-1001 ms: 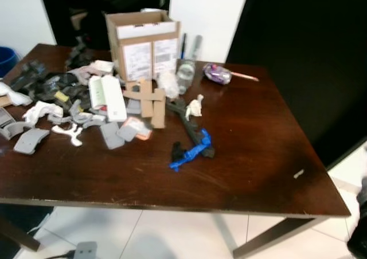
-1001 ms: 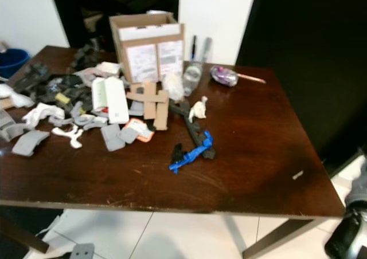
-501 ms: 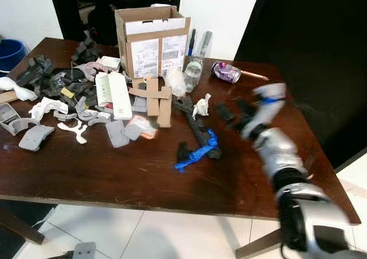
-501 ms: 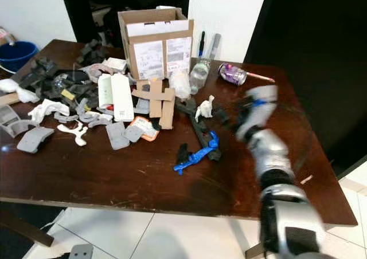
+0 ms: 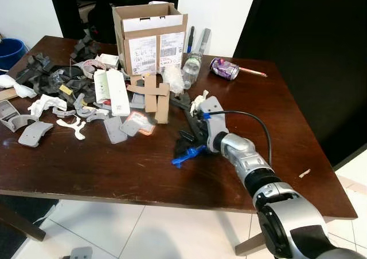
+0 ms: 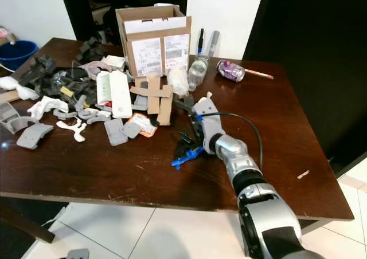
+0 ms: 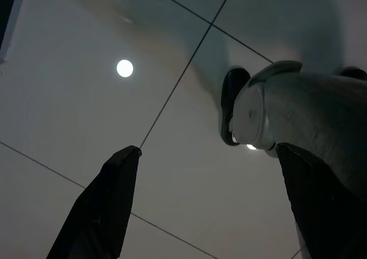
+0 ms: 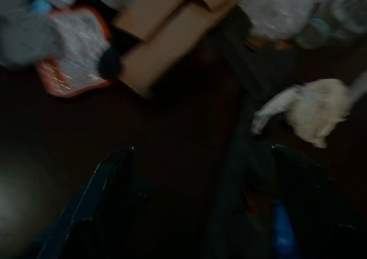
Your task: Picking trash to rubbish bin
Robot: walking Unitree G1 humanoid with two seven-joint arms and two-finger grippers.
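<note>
Trash litters the dark wooden table point(image 5: 287, 150). A blue plastic scrap point(image 5: 186, 154) lies against a long black strip point(image 5: 184, 104) near the middle, and a crumpled white tissue point(image 5: 198, 101) sits just behind them. My right gripper point(image 5: 191, 134) reaches in from the right and hovers open right over the black strip and blue scrap. In the right wrist view its two fingers point(image 8: 109, 196) straddle the strip, with the tissue point(image 8: 315, 113) beyond. My left gripper point(image 7: 212, 207) hangs open over the tiled floor.
A cardboard box point(image 5: 150, 34), a clear bottle point(image 5: 191, 69) and a purple can point(image 5: 225, 69) stand at the back. Crossed cardboard pieces point(image 5: 150, 94) and several grey and black parts point(image 5: 51, 87) cover the left half. A blue bin point(image 5: 8, 46) is at the far left.
My right arm has come into view from the right and swung down and left over the table. It is still moving above the black strip and blue scrap. The camera shifted slightly.
</note>
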